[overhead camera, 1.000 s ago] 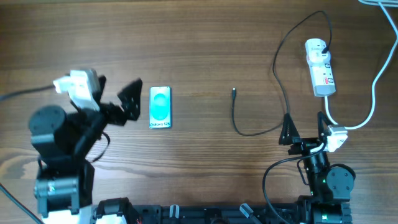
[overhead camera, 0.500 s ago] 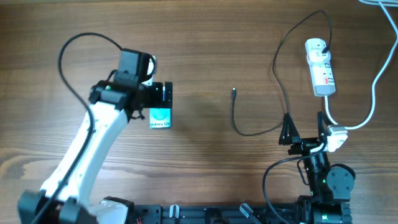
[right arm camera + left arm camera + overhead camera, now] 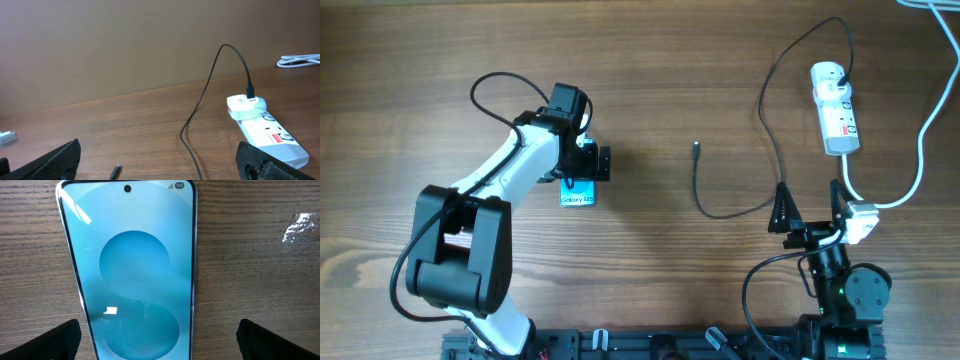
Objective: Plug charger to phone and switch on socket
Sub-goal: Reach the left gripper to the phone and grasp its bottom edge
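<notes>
The phone (image 3: 578, 192) with its cyan screen lies flat on the wooden table; its far half is hidden under my left gripper (image 3: 584, 164) in the overhead view. In the left wrist view the phone (image 3: 131, 270) fills the middle, with my open left gripper (image 3: 157, 342) straddling it, one finger each side. The thin black charger cable (image 3: 772, 110) runs from the white socket (image 3: 834, 108) to its loose tip (image 3: 696, 148). My right gripper (image 3: 810, 208) is open and empty near the front edge. The right wrist view shows the tip (image 3: 115, 172), cable (image 3: 210, 85) and socket (image 3: 265, 131).
A thick white cord (image 3: 925, 120) runs from the socket off the top right corner. A white plug block (image 3: 246, 107) sits on the socket's far end. Bare wood lies between the phone and the cable tip.
My left arm has swung from the left front of the table out over the phone and come down, its open fingers now either side of the phone. The right arm has not moved.
</notes>
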Tool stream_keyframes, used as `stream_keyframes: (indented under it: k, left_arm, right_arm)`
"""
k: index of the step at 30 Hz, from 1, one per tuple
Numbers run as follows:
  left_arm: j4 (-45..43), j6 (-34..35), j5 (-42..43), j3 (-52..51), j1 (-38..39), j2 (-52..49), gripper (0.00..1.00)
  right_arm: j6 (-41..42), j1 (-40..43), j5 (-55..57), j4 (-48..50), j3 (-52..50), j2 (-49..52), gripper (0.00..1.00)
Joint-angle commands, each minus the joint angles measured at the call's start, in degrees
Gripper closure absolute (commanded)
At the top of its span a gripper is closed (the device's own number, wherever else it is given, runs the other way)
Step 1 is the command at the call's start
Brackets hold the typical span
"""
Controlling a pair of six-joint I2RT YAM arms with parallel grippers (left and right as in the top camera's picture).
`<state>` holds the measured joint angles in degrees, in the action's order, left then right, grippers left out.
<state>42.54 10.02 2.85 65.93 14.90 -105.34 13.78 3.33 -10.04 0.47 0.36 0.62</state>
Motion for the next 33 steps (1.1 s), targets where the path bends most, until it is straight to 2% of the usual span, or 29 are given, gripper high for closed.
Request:
stream_keyframes:
  k: [1,7,12,14,23,24,25,27,29,32,33]
  left_arm:
    - [-0.9,1.27,-1.2,0.33,0.15,-0.76,0.0]
    - [-9.18,1.44,-1.92,-6.01,0.15,-0.76,0.0]
    - [-9.14,3.41,-4.24,-6.05,0.15,-0.76,0.0]
    - [-9.18,7.41,-4.22,-6.08,0.15,-0.76,0.0]
    - [-11.5,6.93,-3.82,-9.75,0.15,-4.42,0.0]
    - [-11.41,6.93,-3.8,-9.75,0.15,-4.42,0.04]
    - [-11.08,6.95,-3.8,-9.75,0.15,-4.42,0.14]
    - [-10.67,6.93,-3.82,-9.75,0.15,-4.42,0.25]
    - [-10.64,6.95,-3.82,-9.75,0.15,-4.42,0.32]
    - [-10.58,6.95,-3.8,-9.75,0.15,-4.42,0.48]
    - [-10.21,6.56,-4.04,-9.73,0.15,-4.39,0.49]
  right_arm:
    - [-0.13,-0.26,0.33,0.31,-0.09,-0.42,0.0]
    - [-0.13,-0.26,0.33,0.31,-0.09,-0.22,0.0]
    - [-0.15,-0.26,0.33,0.31,-0.07,0.02,0.0]
    - [-0.13,-0.26,0.33,0.31,-0.07,0.02,0.0]
    - [-0.13,-0.26,0.33,0.31,-0.07,0.02,0.0]
    - [-0.13,-0.26,0.33,0.31,-0.07,0.02,0.0]
    - [-0.15,-0.26,0.33,0.31,-0.07,0.02,0.0]
    - [-0.13,-0.26,0.33,0.31,-0.07,0.02,0.0]
    - [-0.13,-0.26,0.33,0.31,-0.09,0.02,0.0]
    - [-0.13,-0.26,0.33,0.31,-0.07,0.02,0.0]
    - [-0.15,-0.26,0.33,0.31,-0.07,0.02,0.0]
